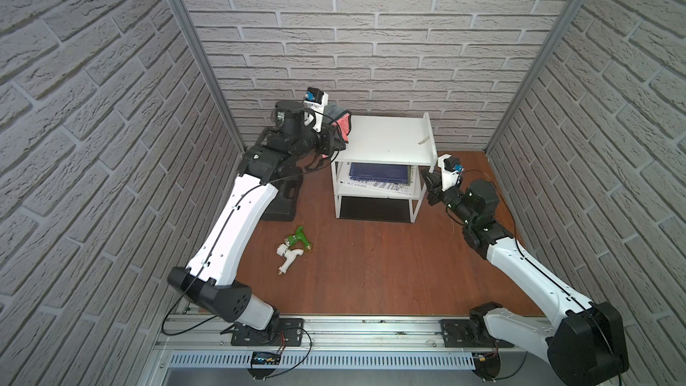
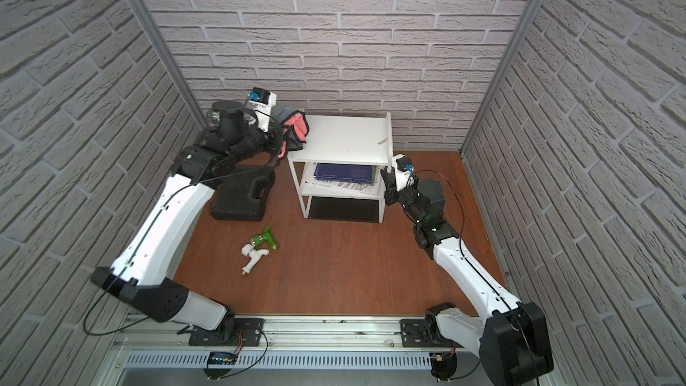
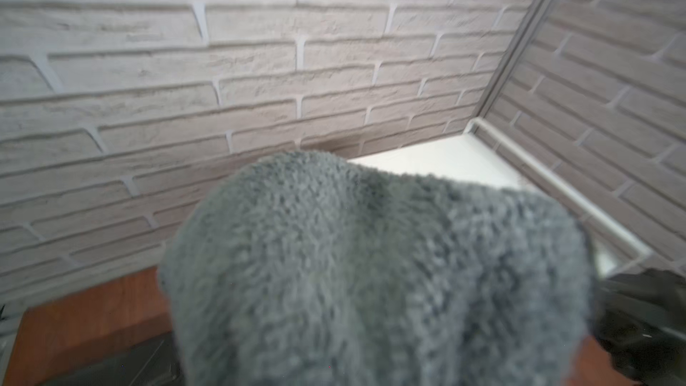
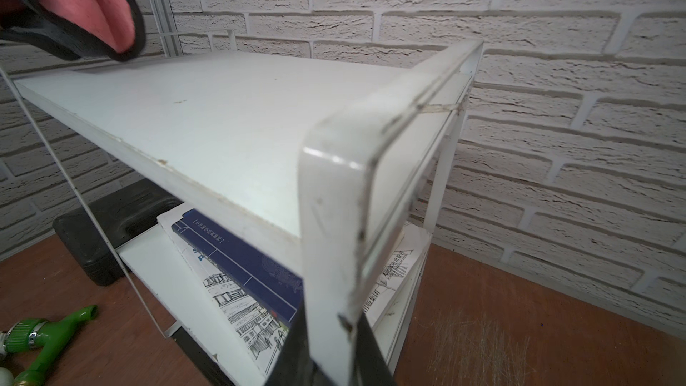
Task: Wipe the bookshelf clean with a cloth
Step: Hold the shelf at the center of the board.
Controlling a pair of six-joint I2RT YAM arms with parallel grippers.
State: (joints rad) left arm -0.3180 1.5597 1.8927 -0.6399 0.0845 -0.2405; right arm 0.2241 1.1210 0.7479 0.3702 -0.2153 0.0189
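On the left, the left gripper (image 1: 337, 134) was clamped on the cloth (image 1: 344, 123) — grey pile bunched over its fingers, the pink patch hanging at the left rear corner of the bookshelf (image 1: 386, 139), by its top board. On the right, the right gripper (image 1: 427, 180) was closed on the shelf's right frame strip — one dark finger either side.

Green tap (image 2: 264, 240) lies beside white tap (image 2: 253, 257), near case (image 2: 241, 198).

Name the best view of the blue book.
Right wrist: blue book is close, cover print visible. Both top views show it small, partly under the top board of the bookshelf. Left wrist misses it.
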